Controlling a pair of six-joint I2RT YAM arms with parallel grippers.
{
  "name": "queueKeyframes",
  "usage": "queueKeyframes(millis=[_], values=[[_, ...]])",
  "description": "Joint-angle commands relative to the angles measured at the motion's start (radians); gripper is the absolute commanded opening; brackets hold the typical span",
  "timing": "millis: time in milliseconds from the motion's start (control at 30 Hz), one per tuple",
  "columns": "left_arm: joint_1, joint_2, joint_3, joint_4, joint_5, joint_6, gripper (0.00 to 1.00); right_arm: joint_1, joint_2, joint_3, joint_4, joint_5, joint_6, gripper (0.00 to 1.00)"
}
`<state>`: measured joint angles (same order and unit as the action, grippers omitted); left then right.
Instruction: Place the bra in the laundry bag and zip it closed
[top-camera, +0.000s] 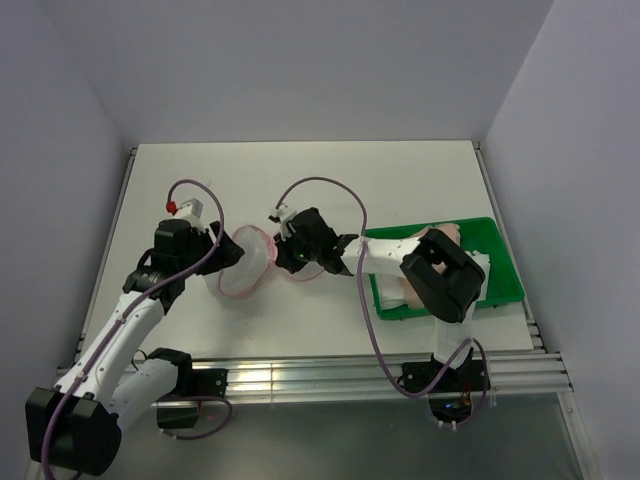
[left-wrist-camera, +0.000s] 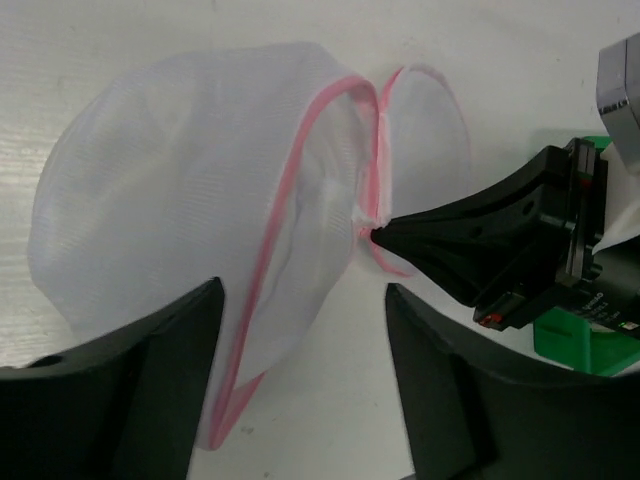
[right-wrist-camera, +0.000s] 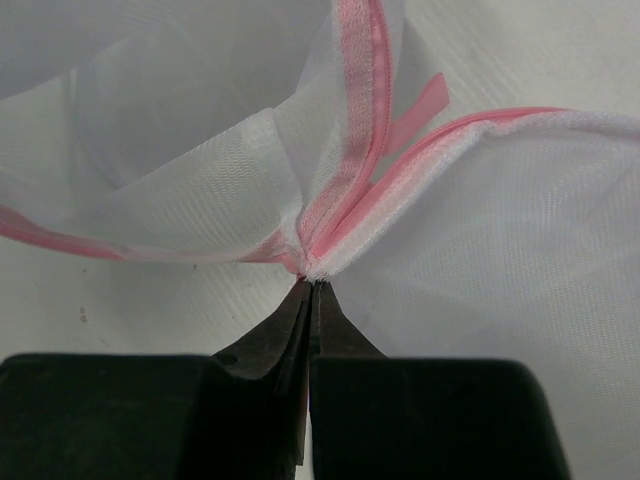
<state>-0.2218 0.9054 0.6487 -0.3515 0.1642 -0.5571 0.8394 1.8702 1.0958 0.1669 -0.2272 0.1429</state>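
Laundry bag (top-camera: 243, 262): white mesh clamshell, pink trim and zip along rims. Was unzipped, two dome halves splayed apart on table (top-camera: 400, 180), left of centre. Left half stood puffed and rounded, rim on edge. Right half showed less, its rim curling upward. Halves met at pink seam; that junction was pinched in closed tips of right gripper (right-wrist-camera: 312, 286), mesh bunched there. Bra (top-camera: 447, 232): pale peach, soft, lay in green tray (top-camera: 508, 272) at right, well apart from bag, mostly hidden.
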Motion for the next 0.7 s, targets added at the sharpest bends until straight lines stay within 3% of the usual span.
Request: queueKeyframes(millis=[0, 67, 167, 200, 267, 300, 400, 667], values=[[-0.047, -0.009, -0.012, 0.026, -0.123, -0.07, 0.65, -0.005, -0.049, -0.025, 0.022, -0.026, -0.003, 0.0], [-0.077, -0.022, -0.035, 0.04, -0.17, -0.095, 0.61, -0.006, -0.057, -0.031, 0.017, -0.029, 0.007, 0.0], [-0.125, -0.052, -0.066, 0.048, -0.267, -0.133, 0.4, -0.01, -0.083, -0.045, 0.011, -0.008, 0.026, 0.01], [-0.137, -0.074, -0.075, 0.052, -0.284, -0.154, 0.18, -0.013, -0.094, -0.045, 0.002, 0.003, 0.035, 0.08], [-0.16, -0.111, -0.105, 0.062, -0.31, -0.184, 0.02, -0.023, -0.114, -0.047, -0.004, 0.046, 0.091, 0.22], [-0.165, -0.124, -0.118, 0.075, -0.319, -0.193, 0.0, -0.029, -0.12, -0.05, -0.009, 0.049, 0.116, 0.42], [-0.174, -0.158, -0.155, 0.092, -0.328, -0.222, 0.0, -0.06, -0.164, -0.08, -0.015, 0.08, 0.222, 0.66], [-0.182, -0.229, -0.213, 0.132, -0.374, -0.242, 0.0, -0.131, -0.272, -0.198, -0.098, 0.436, 0.392, 0.63]])
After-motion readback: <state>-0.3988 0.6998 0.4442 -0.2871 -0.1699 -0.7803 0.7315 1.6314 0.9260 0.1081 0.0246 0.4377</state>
